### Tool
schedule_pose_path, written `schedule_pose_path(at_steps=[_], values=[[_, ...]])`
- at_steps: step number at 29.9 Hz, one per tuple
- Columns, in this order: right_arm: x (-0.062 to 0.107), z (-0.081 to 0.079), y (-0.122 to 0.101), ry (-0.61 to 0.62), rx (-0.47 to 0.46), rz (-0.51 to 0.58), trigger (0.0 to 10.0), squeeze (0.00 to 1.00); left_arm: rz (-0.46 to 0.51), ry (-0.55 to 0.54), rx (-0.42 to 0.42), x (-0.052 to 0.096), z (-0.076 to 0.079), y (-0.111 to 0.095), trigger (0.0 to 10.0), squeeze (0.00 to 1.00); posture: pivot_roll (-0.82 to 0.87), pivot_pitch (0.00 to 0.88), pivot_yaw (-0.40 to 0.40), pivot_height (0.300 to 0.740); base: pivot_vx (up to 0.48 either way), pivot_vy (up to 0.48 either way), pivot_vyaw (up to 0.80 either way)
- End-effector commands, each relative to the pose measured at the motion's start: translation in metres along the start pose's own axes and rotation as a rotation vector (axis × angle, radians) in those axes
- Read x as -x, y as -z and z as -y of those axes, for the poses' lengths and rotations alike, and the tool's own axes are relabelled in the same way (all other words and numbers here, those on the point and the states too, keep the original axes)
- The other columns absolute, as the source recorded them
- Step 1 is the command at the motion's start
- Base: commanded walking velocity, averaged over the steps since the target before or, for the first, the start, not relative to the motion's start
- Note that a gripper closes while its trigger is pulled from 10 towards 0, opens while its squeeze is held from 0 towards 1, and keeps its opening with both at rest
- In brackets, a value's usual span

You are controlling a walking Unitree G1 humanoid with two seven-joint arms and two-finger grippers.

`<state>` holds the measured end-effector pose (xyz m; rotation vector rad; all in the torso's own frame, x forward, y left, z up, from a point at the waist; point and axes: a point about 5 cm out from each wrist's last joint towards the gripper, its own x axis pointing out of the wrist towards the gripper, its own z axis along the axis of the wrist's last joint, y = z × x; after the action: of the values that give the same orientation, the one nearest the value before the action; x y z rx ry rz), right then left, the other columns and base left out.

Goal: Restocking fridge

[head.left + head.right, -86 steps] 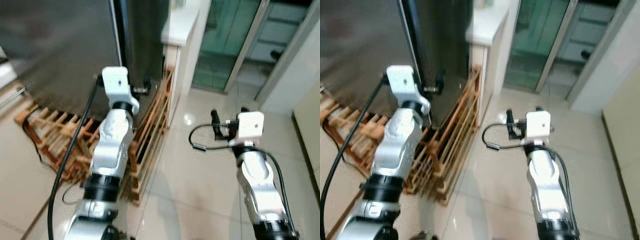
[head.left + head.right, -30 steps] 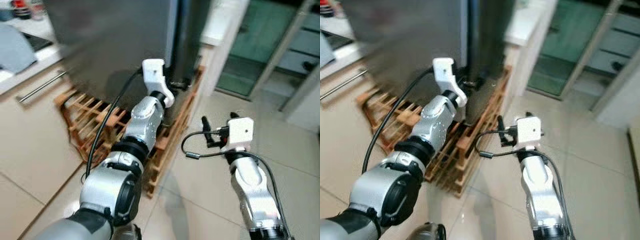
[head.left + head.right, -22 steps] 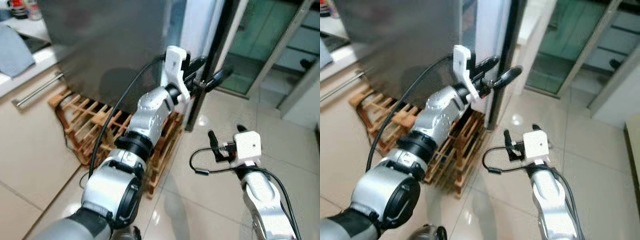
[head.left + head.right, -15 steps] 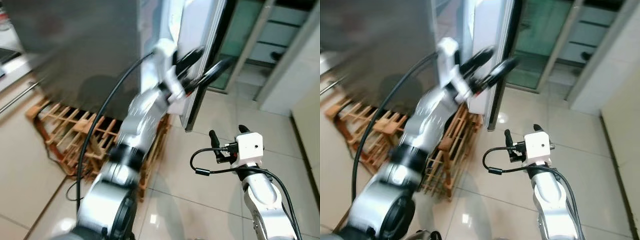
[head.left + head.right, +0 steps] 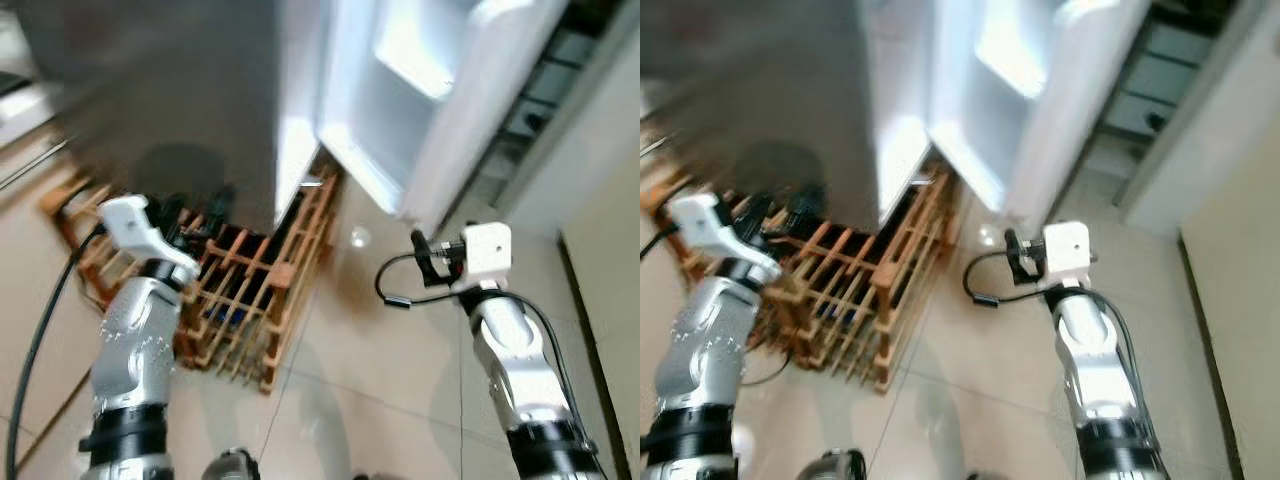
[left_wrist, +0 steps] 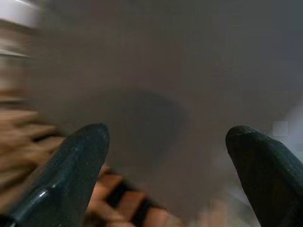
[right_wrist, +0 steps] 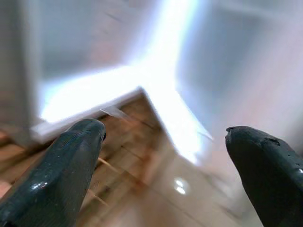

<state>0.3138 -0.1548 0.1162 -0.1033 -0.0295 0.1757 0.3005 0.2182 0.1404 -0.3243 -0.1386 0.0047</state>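
The dark grey fridge [image 5: 170,90] stands ahead on the left, and its door [image 5: 450,120] is swung wide open, showing a white inner lining and door shelves. A bright strip of the fridge's inside [image 5: 296,160] shows at the opening. My left gripper [image 5: 200,208] is low in front of the dark fridge face, open and holding nothing; in the left wrist view its fingers [image 6: 75,156] are spread before the grey panel. My right gripper [image 5: 422,252] hovers over the floor just below the open door, open and holding nothing.
A slatted wooden rack [image 5: 255,290] lies under the fridge and juts toward me. Beige floor tiles [image 5: 380,400] stretch in front and to the right. A pale wall [image 5: 610,220] closes the right side. A black cable [image 5: 40,320] trails from the left arm.
The fridge door has swung from partly to fully open. My left gripper has come off the door and dropped low to the left. The camera has shifted too.
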Motion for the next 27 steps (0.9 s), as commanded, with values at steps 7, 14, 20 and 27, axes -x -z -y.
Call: schedule_pose_path(at_steps=[7, 14, 20, 27], values=[[-0.011, 0.001, -0.002, 0.000, -0.029, 0.004, 10.0, 0.00, 0.006, -0.115, -0.200, -0.001, 0.016, 0.000, 10.0, 0.00, 0.06, 0.000, -0.136, 0.740, 0.000, 0.000, 0.65], [-0.009, -0.012, 0.006, -0.029, -0.114, -0.027, 10.0, 0.00, 0.007, -0.190, -0.333, -0.009, 0.022, 0.002, 10.0, 0.00, 0.08, 0.000, -0.152, 0.740, 0.000, 0.000, 0.62], [-0.014, -0.014, 0.006, -0.036, -0.103, -0.011, 10.0, 0.00, 0.056, -0.051, -0.414, -0.011, 0.057, -0.002, 10.0, 0.00, 0.08, 0.000, -0.100, 0.740, 0.000, 0.000, 0.61], [-0.013, -0.018, 0.010, -0.044, -0.113, -0.018, 10.0, 0.00, 0.001, -0.038, -0.415, -0.009, 0.068, 0.014, 10.0, 0.00, 0.08, 0.000, -0.084, 0.740, 0.119, -0.216, 0.61]])
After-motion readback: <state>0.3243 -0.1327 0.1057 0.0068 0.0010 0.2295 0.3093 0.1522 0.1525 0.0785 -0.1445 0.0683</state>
